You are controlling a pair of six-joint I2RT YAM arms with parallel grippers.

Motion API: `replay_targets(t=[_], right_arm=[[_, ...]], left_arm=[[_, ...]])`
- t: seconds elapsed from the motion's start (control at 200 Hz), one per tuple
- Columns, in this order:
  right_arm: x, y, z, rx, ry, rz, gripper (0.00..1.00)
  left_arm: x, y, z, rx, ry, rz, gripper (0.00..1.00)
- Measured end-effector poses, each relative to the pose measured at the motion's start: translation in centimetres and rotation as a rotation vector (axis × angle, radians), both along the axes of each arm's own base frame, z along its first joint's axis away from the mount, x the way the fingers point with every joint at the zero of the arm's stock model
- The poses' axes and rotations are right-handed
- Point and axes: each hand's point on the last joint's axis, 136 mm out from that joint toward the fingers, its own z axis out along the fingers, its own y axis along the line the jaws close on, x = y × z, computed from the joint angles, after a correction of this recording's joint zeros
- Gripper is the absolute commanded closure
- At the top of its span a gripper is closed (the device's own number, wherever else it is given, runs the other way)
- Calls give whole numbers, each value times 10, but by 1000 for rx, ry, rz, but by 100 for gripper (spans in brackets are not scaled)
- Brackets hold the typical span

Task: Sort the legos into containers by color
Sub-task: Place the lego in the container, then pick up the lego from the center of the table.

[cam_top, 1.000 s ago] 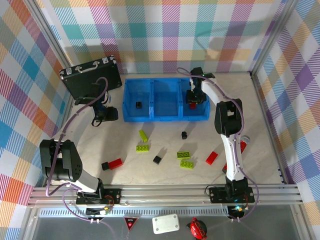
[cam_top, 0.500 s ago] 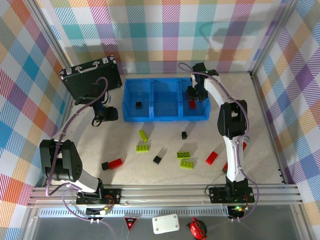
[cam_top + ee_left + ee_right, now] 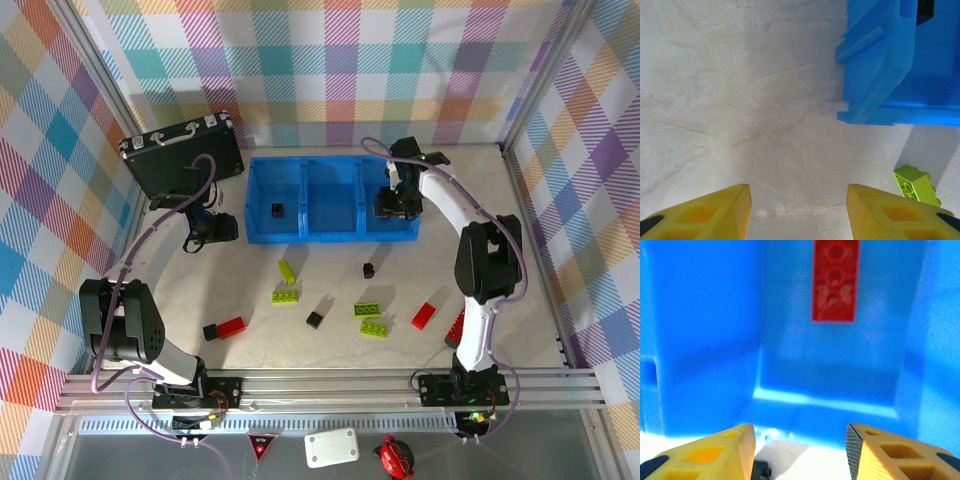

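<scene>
The right claw [image 3: 800, 450] is seen spread and empty above the right compartment of the blue bin [image 3: 330, 238], on whose floor a red brick [image 3: 835, 282] lies flat, so the drop is judged done. The claw should be lifted straight up clear of the bin walls before it is swung toward the next red brick [image 3: 424, 316] on the surface [image 3: 250, 280]. The left claw [image 3: 799, 210] is likewise spread and empty over bare surface just beside the bin's left end, with a lime-green plate [image 3: 916, 186] near.

red brick [image 3: 835, 282] clipped at top, bin [image 3: 880, 70] cropped
</scene>
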Motion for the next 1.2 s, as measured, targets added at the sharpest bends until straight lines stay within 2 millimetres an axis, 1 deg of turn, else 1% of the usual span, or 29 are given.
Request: replay_targets(t=[0.11, 0.195, 0.38, 0.47, 0.615, 0.73, 0.88, 0.98, 1.105, 1.2], right_arm=[[-18, 1, 2, 8, 4, -1, 48], [-31, 1, 7, 16, 0, -7, 48], [-56, 3, 17, 32, -20, -8, 48], [-67, 3, 16, 33, -17, -6, 48], [-82, 2, 11, 34, -5, -12, 48], [-90, 0, 9, 35, -1, -14, 48], [-98, 0, 5, 36, 4, -15, 48], [-104, 2, 4, 39, 3, -8, 48], [-113, 4, 1, 40, 11, 3, 48], [-118, 4, -3, 40, 23, 7, 48]], left_arm=[[0, -2, 0, -1, 0, -1, 47], [-1, -7, 0, -1, 1, -15, 47], [-7, -26, -3, 13, 20, -66, 47], [-13, -34, -5, 20, 41, -78, 47], [-18, -46, -3, 11, 54, -76, 47], [-21, -58, -3, -1, 57, -67, 47], [-33, -87, -8, -28, 73, -73, 47], [-42, -102, -14, -38, 91, -68, 47], [-48, -114, -19, -48, 98, -40, 48], [-51, -121, -27, -54, 113, -5, 48]])
